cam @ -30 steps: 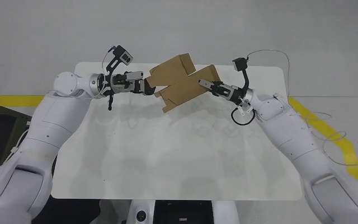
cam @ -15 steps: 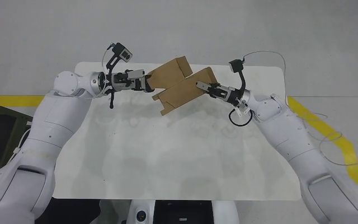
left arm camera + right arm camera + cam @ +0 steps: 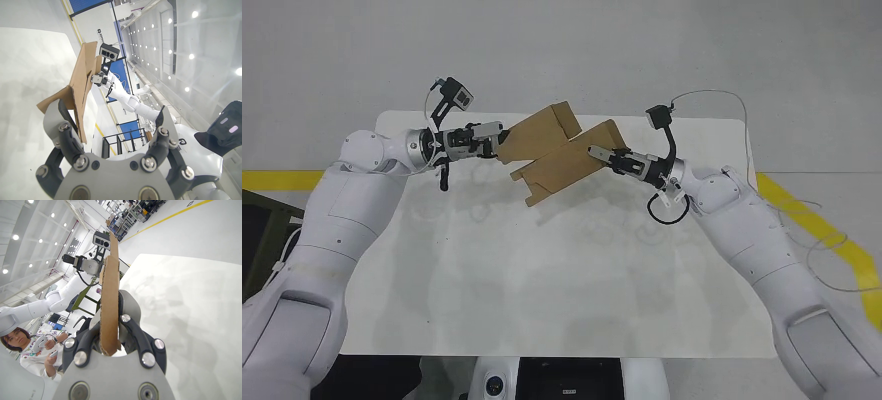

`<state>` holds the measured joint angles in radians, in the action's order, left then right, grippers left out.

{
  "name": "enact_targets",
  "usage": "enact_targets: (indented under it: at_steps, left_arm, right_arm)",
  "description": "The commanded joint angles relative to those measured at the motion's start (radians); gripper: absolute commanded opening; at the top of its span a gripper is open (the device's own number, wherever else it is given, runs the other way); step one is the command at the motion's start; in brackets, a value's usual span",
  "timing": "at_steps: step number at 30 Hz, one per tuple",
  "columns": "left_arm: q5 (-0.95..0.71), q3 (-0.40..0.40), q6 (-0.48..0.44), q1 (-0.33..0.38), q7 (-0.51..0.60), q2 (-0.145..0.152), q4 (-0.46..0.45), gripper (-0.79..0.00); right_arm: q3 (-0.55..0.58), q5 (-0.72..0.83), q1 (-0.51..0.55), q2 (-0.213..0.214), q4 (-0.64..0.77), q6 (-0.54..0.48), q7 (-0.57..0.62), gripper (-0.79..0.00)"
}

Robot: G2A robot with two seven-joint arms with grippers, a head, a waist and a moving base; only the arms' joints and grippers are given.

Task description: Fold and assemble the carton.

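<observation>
**Carton carried sideways in the air; already partly folded**

Finding 1, position. I hold the brown corrugated cardboard carton point(image 3: 557, 150) clear of the white table point(image 3: 542, 290), above its far half and between my two arms. Over the last second the whole assembly has drifted a little toward my left side. My left arm has drawn back and my right arm has reached across to follow. The carton's tilt looks about the same as before.

Finding 2, right gripper point(image 3: 111, 313). It is clamped on one end of the carton, with the cardboard edge pinched between both fingers. This grip carries the load.

Finding 3, left gripper point(image 3: 111, 106). Its fingers stand wide apart. A panel at the opposite end of the carton rests against one of those fingers point(image 3: 63, 111), and the other finger is well clear of the cardboard. This is a prop, not a grip.

Assessment. The shift is a repositioning only. In the top view the panels are bent at angles to each other, partly folded. I judge the folding begun but not finished. With one end merely leaning on an open hand, the carton could pivot about the right grip.
</observation>
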<state>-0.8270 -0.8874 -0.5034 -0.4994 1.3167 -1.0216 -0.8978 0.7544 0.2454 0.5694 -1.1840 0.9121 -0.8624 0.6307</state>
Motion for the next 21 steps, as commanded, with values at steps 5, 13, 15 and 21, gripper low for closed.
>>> enact_targets:
  at_steps: [5, 13, 15, 21]
  left_arm:
    - [0.026, -0.002, -0.006, 0.0, -0.006, -0.009, 0.009, -0.099]
    - [0.037, -0.01, 0.002, 0.0, 0.002, -0.019, 0.029, -0.24]
    - [0.047, -0.01, 0.002, 0.001, 0.002, -0.021, 0.034, -0.243]
    - [0.079, -0.006, 0.002, 0.004, 0.002, -0.029, 0.052, -0.265]
  right_arm:
    - [0.003, -0.004, -0.004, -0.011, -0.017, -0.009, 0.005, -0.785]
    - [0.009, -0.01, -0.009, -0.024, -0.04, -0.016, 0.014, -0.785]
    - [0.01, -0.011, -0.01, -0.026, -0.045, -0.018, 0.016, -0.785]
    - [0.015, -0.017, -0.009, -0.034, -0.051, -0.022, 0.02, -0.785]
